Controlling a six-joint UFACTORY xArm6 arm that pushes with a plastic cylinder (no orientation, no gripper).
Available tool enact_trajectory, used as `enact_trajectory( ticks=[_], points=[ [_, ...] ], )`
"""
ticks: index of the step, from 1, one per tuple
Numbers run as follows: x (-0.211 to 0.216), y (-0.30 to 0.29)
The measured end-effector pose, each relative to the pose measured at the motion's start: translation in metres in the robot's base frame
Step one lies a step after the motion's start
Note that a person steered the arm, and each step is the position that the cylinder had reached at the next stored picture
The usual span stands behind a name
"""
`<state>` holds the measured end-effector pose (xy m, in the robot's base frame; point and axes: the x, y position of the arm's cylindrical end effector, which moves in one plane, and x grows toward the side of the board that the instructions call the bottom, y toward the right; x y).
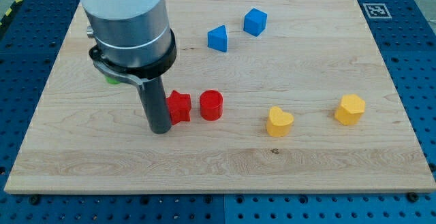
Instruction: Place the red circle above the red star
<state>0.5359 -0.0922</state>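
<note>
The arm ends in a broad white cylinder, followed by a grey metal band and a black collar. Below it runs a straight dark rod, ending at my tip (161,131).

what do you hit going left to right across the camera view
green block mostly hidden behind the arm → my tip → red star → red circle → blue triangle → blue cube → yellow heart → yellow hexagon

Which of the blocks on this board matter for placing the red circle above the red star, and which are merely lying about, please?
For the job:
red circle
red star
my tip, just at the view's left of the star

Lying about:
blue triangular block
blue cube
yellow heart
yellow hexagon
green block, mostly hidden behind the arm
</note>
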Motion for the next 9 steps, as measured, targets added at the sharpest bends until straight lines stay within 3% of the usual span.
enact_trajectory(
  ticks=[1, 3, 4, 9],
  points=[
    [0.008, 0.002],
    [0.026, 0.061],
    [-0.009, 0.066],
    [-0.017, 0.141]
  ],
)
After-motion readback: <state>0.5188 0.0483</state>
